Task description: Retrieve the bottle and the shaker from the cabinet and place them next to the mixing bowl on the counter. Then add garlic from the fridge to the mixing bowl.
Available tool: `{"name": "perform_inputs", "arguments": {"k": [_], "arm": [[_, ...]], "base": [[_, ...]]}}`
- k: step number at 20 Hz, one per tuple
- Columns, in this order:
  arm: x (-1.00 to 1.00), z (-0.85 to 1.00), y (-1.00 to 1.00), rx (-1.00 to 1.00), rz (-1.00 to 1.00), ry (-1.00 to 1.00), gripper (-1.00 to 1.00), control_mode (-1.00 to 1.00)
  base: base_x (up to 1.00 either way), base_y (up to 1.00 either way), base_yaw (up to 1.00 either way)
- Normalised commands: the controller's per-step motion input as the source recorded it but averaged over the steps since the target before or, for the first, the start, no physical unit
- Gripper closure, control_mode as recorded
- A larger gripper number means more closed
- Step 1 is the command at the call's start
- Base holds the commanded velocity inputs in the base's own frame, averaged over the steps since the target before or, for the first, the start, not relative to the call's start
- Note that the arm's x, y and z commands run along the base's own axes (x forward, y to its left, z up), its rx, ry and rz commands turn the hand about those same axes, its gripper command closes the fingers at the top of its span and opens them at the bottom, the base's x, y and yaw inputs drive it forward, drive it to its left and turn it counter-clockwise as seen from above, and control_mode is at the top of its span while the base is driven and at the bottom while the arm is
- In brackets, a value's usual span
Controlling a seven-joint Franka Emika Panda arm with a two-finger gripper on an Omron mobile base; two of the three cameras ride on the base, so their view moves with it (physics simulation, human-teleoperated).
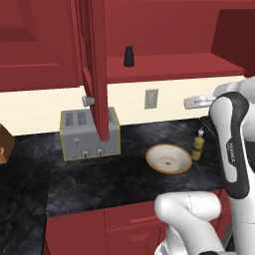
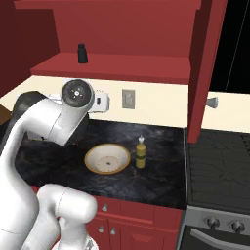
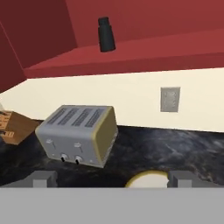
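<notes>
The black shaker (image 1: pixel 129 56) (image 2: pixel 82 53) (image 3: pixel 106 35) stands upright on the red shelf of the open cabinet (image 1: pixel 169 67). On the black counter (image 1: pixel 99 184) the olive-yellow bottle (image 1: pixel 198 146) (image 2: pixel 140 154) stands just right of the mixing bowl (image 1: pixel 168 159) (image 2: pixel 107 159), whose rim (image 3: pixel 148 178) shows in the hand view. My gripper (image 1: pixel 191 102) (image 3: pixel 113 179) hovers above the bowl and bottle, well below and right of the shaker. It is open, with nothing between its fingertips (image 3: pixel 43 178). The garlic and the fridge are out of view.
A grey toaster (image 1: pixel 89 133) (image 3: pixel 78 133) sits left of the bowl, under the swung-out cabinet door (image 1: pixel 97 64) (image 2: pixel 202 63). A wall outlet (image 1: pixel 151 98) is behind the bowl. A stove (image 2: pixel 219 171) borders the counter on the right, and a wooden box (image 1: pixel 4 144) sits far left.
</notes>
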Motion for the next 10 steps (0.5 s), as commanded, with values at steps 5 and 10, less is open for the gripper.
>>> {"name": "perform_inputs", "arguments": {"k": [5,10], "arm": [[0.26,0.5,0.44,0.0,0.0,0.08,-1.0,-1.0],[0.73,0.06,0.52,-0.04,0.0,-0.01,-1.0,-1.0]], "base": [[0.0,0.0,0.0],[0.0,0.0,0.0]]}}
